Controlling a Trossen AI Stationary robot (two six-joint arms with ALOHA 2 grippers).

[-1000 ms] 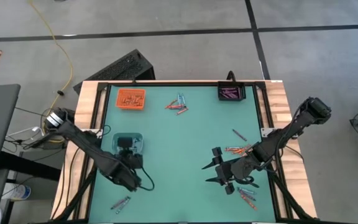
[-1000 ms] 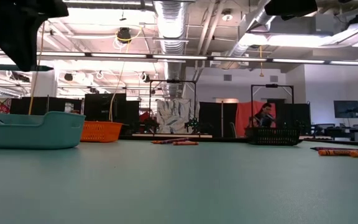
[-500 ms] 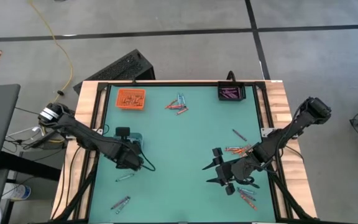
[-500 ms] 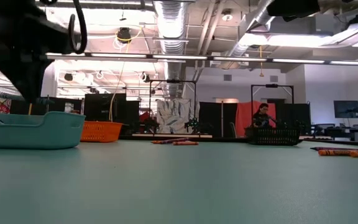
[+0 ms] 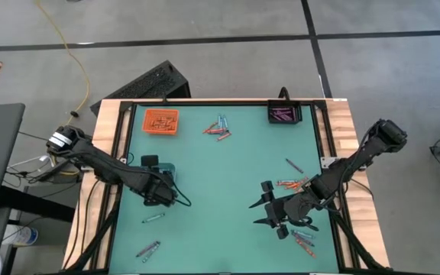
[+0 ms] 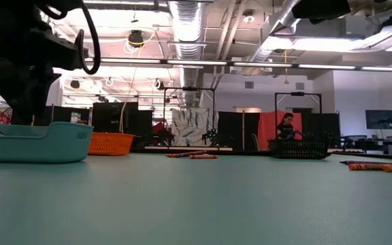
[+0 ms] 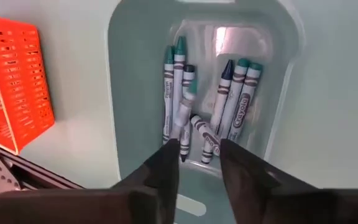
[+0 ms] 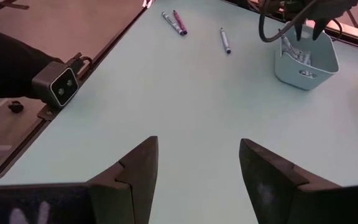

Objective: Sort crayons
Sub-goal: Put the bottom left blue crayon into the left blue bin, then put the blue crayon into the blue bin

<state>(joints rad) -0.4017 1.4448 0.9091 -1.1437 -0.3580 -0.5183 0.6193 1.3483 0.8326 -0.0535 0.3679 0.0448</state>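
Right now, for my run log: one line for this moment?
left gripper | open above teal tray of crayons | right gripper | open, waiting

My high camera straight down over the whole table (image 5: 228, 229), low camera level at tabletop facing the room, left wrist close above the teal tray (image 7: 124, 93), right wrist sharing that tray (image 8: 308, 62) from afar.

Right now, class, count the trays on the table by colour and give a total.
Orange tray: 1
Teal tray: 1
Black tray: 1
Total: 3
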